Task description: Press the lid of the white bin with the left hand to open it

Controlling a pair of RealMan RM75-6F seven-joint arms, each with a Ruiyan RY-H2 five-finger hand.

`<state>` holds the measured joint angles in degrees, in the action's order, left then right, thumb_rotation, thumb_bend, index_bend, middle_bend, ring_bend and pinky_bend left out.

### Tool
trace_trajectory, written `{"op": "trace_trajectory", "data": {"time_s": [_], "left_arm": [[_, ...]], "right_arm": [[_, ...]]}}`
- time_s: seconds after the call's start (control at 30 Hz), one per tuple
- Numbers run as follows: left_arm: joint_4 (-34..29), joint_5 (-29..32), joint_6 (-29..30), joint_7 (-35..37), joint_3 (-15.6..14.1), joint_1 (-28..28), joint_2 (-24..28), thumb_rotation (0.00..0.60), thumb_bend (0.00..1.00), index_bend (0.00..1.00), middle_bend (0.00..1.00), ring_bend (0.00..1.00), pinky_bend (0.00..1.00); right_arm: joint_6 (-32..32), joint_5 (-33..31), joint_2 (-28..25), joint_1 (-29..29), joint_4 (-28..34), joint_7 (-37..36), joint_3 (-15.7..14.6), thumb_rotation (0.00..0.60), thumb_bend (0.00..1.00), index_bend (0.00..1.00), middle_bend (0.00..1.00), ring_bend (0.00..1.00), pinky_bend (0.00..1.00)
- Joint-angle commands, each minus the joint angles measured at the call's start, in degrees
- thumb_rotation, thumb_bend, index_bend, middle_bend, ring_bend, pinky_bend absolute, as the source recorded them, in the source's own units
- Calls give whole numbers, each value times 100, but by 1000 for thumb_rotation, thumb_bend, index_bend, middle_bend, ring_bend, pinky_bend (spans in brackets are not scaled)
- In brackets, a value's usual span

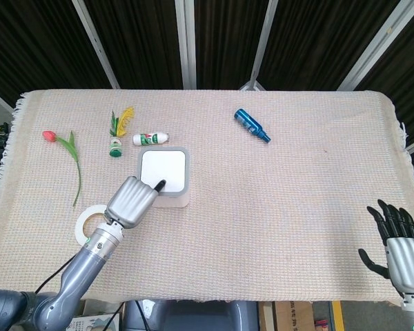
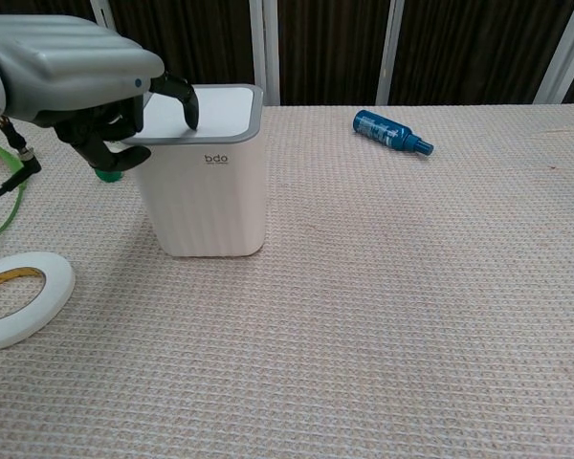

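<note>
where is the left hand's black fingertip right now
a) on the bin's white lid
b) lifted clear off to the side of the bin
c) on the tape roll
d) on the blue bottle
a: in the chest view the left hand has a fingertip down on the white lid of the bin.

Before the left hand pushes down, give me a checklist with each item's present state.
1. Left hand over the bin: ok, one fingertip on the lid, near its front-left corner.
2. Lid shut: ok, it lies flat inside the grey rim.
3. Bin upright: ok.
4. Room around the bin: ok, the tape roll and the blue bottle lie apart from it.
5. Right hand out of the way: ok, open at the table's near right edge.
6. Firm contact with the lid: cannot tell.
</note>
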<state>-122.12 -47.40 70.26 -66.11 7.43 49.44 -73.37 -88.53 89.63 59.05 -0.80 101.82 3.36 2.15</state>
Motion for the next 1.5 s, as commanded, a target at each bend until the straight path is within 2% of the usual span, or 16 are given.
{"op": "trace_trajectory", "data": {"time_s": [0.03, 0.2, 0.23, 0.3, 0.33, 0.4, 0.43, 0.53, 0.67, 0.77, 0.87, 1.0, 1.13, 1.27, 1.5], "left_arm": [[-127, -100, 148, 35, 17, -3, 80, 600, 578, 273, 848, 762, 670], [-507, -749, 601, 622, 249, -199, 243, 600, 443, 266, 727, 669, 665], [-568, -907, 708, 741, 275, -261, 271, 600, 431, 262, 662, 615, 646], [-742, -1225, 967, 919, 260, -437, 386, 600, 397, 243, 478, 442, 556], [-856, -1275, 1094, 925, 226, -530, 465, 600, 385, 235, 422, 380, 512], [-1206, -1315, 1400, 760, 78, -757, 717, 600, 346, 220, 328, 255, 384], [-1287, -1430, 1554, 683, -38, -890, 833, 600, 337, 218, 313, 235, 352], [-1287, -1962, 1855, 738, -439, -1290, 1008, 600, 319, 213, 283, 211, 257], [-1267, -2779, 2168, 1104, -1176, -1979, 1384, 600, 319, 211, 273, 209, 160], [-987, -3321, 2394, 1648, -1586, -2446, 1654, 600, 319, 205, 252, 172, 129], [-395, -3814, 2674, 2528, -1929, -2945, 1841, 600, 319, 199, 231, 144, 92], [420, -3937, 2914, 3919, -2202, -3497, 1926, 600, 271, 183, 187, 88, 29], [1039, -3843, 2980, 4878, -2230, -3799, 1884, 600, 262, 171, 160, 69, 23], [1652, -3886, 2960, 5706, -2152, -3971, 1762, 600, 208, 162, 119, 22, 0], [2145, -4232, 3131, 6455, -1981, -4172, 1712, 600, 186, 150, 96, 0, 0]], "right_arm": [[-20, 25, -14, 7, 7, -54, -5, 600, 268, 138, 19, 0, 28], [-25, 35, -16, 10, 5, -61, -8, 600, 268, 138, 18, 0, 28], [-23, 37, -15, 8, 5, -58, -8, 600, 268, 138, 18, 0, 28], [-8, 36, -8, 1, 0, -44, -10, 600, 268, 138, 19, 0, 28], [3, 33, -3, -4, 1, -40, -10, 600, 268, 138, 19, 0, 28], [26, 25, 7, -14, -2, -17, -10, 600, 268, 138, 18, 0, 28], [43, 20, 16, -21, -7, 3, -11, 600, 268, 138, 18, 0, 28], [70, 11, 37, -34, -7, 50, -11, 600, 268, 138, 19, 0, 28], [104, 4, 61, -44, 7, 131, -23, 600, 268, 138, 19, 0, 28], [88, 16, 65, -37, 25, 176, -28, 600, 268, 138, 19, 0, 28], [56, 26, 77, -28, 22, 192, -21, 600, 268, 138, 19, 0, 28], [96, 93, 43, -43, 10, 168, -62, 600, 268, 138, 18, 0, 28], [98, 148, 38, -56, -6, 156, -73, 600, 268, 138, 19, 0, 28], [31, 198, 56, -49, -39, 105, -60, 600, 268, 138, 19, 0, 28], [-38, 232, 61, -36, -74, 7, -47, 600, 267, 138, 19, 0, 28]]}}
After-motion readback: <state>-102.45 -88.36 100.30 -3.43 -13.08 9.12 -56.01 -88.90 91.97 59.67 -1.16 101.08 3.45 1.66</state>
